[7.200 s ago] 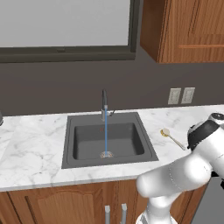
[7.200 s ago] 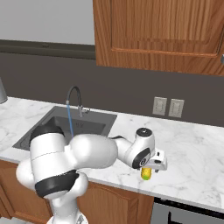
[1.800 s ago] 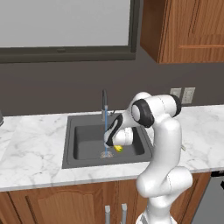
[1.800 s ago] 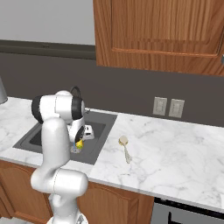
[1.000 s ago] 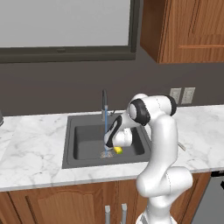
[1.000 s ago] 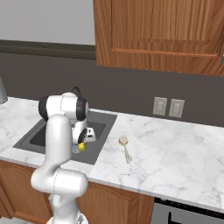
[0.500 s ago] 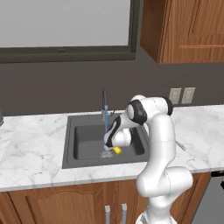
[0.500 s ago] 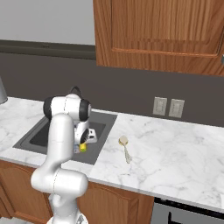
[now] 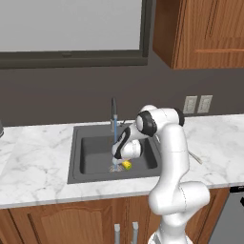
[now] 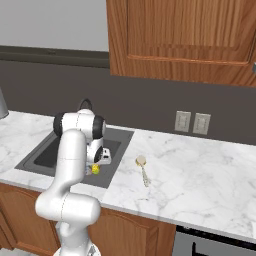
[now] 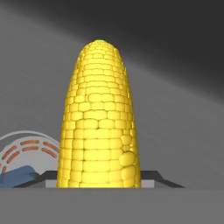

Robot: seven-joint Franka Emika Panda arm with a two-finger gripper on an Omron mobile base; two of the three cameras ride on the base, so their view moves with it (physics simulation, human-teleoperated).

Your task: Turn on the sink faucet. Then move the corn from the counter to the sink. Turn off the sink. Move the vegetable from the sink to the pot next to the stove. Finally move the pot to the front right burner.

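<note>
My gripper (image 9: 125, 163) is down inside the dark grey sink (image 9: 90, 153), shut on the small yellow corn (image 9: 127, 165). In the hand view the corn (image 11: 99, 122) stands upright between the fingertips, with the round metal drain (image 11: 26, 151) just left of it. The corn hangs low over the basin floor, beside the drain (image 9: 114, 168). A blue stream of water (image 9: 115, 139) runs from the sink faucet (image 9: 113, 113) onto the drain. From the right base view, the gripper (image 10: 95, 167) and corn (image 10: 94, 169) sit at the near right part of the sink (image 10: 42, 156). The pot and stove are out of view.
A wooden spoon (image 10: 143, 168) lies on the white marble counter (image 10: 200, 170) right of the sink. Wall outlets (image 10: 192, 122) sit on the dark backsplash. Wooden cabinets hang above the counter. My own arm (image 9: 171, 152) stands between the basin and the spoon.
The arm's elbow has moved slightly. The corn has stayed gripped low in the basin, and water keeps running.
</note>
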